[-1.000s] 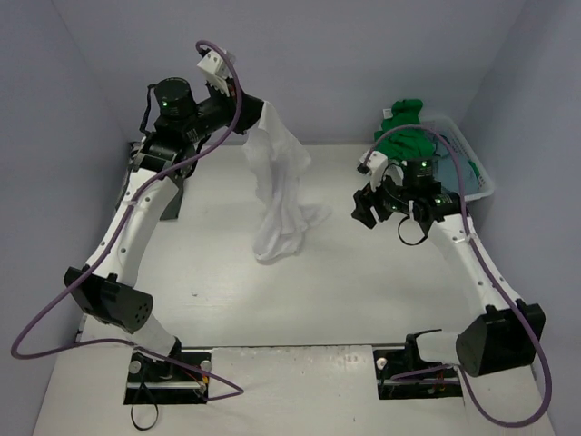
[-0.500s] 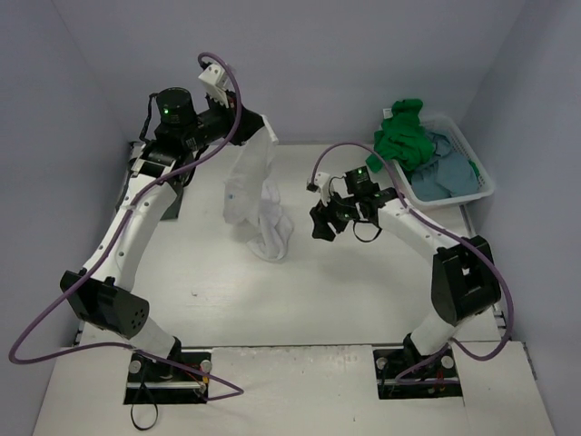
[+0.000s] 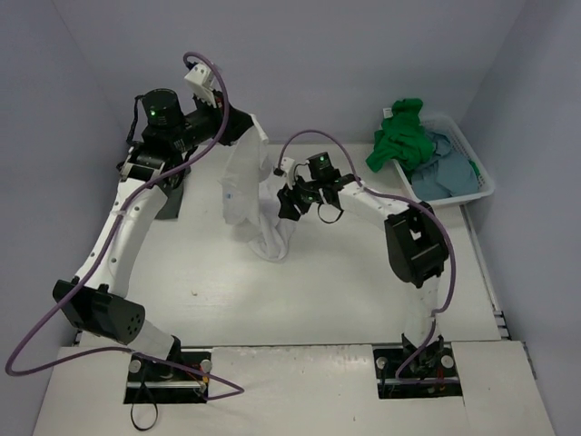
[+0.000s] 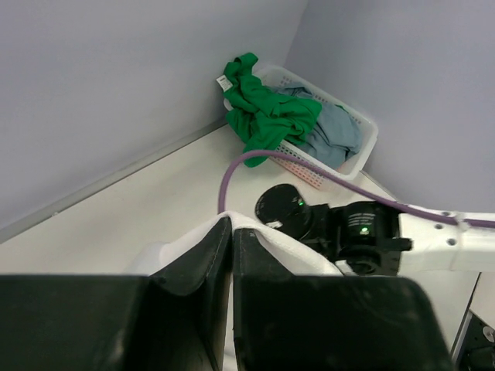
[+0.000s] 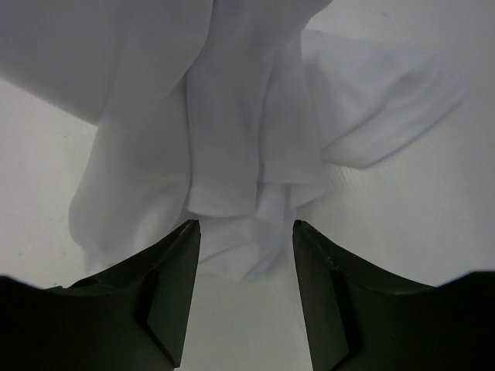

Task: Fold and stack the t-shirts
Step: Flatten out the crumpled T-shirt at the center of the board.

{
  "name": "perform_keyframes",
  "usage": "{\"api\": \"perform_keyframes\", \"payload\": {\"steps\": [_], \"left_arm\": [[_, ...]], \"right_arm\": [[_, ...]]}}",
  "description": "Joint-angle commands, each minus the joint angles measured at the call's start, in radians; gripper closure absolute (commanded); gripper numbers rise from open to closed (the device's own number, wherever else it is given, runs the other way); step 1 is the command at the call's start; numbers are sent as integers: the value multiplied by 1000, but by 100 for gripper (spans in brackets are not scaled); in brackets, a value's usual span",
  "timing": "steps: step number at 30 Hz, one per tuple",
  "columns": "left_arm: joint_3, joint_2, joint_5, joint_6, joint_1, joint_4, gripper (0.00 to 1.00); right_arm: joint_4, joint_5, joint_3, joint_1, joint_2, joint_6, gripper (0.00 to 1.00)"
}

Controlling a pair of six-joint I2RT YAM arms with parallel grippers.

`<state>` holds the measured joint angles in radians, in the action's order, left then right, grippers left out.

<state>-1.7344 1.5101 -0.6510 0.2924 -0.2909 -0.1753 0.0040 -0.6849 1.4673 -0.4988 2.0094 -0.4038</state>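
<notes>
Left gripper (image 3: 241, 127): we see it raised and clenched on the top edge of the white t-shirt (image 3: 247, 186); in its wrist view the two fingers (image 4: 203, 263) press together with a fold of cloth pinched at their tips.
White t-shirt: it hangs straight down from the left gripper, and its lower end bunches on the table (image 3: 272, 300) below that hand.
Right gripper (image 3: 289, 205): we see it released, jaws apart, level with the lower part of the hanging shirt; the bunched hem is still beyond its fingertips (image 5: 186, 239), not yet between them.
Green t-shirt (image 3: 399, 136): well behind the right gripper, draped over the basket (image 3: 483, 186) rim.
Blue-grey t-shirt (image 3: 443, 173): inside that basket, beside the green one.
</notes>
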Motion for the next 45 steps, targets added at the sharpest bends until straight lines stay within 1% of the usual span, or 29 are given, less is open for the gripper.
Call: {"api": "perform_keyframes", "payload": {"steps": [1,5,12,14,16,17,19,21,22,24,27,30,31,32,33,36,37,38,39,41,42,45], "left_arm": [[-10,-76,-24,16,21,68,100],[-5,-90,-29,21,32,69,100],[1,-100,-36,27,42,68,100],[6,-100,-39,28,44,69,100],[10,-105,-39,30,48,69,100],[13,-106,-41,30,50,69,100],[18,-106,-44,36,59,74,100],[19,-108,-50,40,70,73,100],[19,-110,-52,40,78,71,100],[18,-111,-56,39,87,66,100],[10,-117,-65,16,110,40,100],[18,-140,-75,-7,156,19,100],[19,-143,-85,-9,173,13,100],[21,-149,-93,-10,205,8,100],[22,-156,-101,-15,222,-4,100],[24,-166,-125,-24,282,-33,100],[22,-171,-134,-29,286,-39,100],[24,-174,-145,-29,318,-46,100],[24,-182,-156,-27,344,-49,100],[18,-192,-180,-15,369,-53,100],[16,-197,-188,-7,389,-53,100],[1,-215,-225,27,413,-56,100]], "right_arm": [[45,-44,96,-20,51,22,52],[42,-50,146,-41,117,28,52],[39,-45,174,-79,146,31,51],[37,-42,174,-87,149,26,58],[37,-45,176,-95,157,29,68],[37,-45,176,-96,163,33,76],[34,-44,176,-101,164,31,84],[31,-42,166,-99,161,26,87],[30,-32,163,-99,155,22,91],[25,-13,150,-98,146,4,94],[22,36,117,-86,106,-13,100],[19,96,78,-47,37,-17,100],[17,117,68,-34,-10,-17,100],[14,137,61,-3,-33,-15,100],[2,184,51,14,-59,-18,100],[-53,234,50,91,-196,-26,100],[-64,240,50,109,-227,-30,100],[-90,246,51,140,-257,-35,100],[-101,263,51,150,-320,-43,100],[-139,272,54,169,-377,-62,100],[-153,269,60,186,-432,-66,100],[-211,275,91,201,-515,-78,100]]}}
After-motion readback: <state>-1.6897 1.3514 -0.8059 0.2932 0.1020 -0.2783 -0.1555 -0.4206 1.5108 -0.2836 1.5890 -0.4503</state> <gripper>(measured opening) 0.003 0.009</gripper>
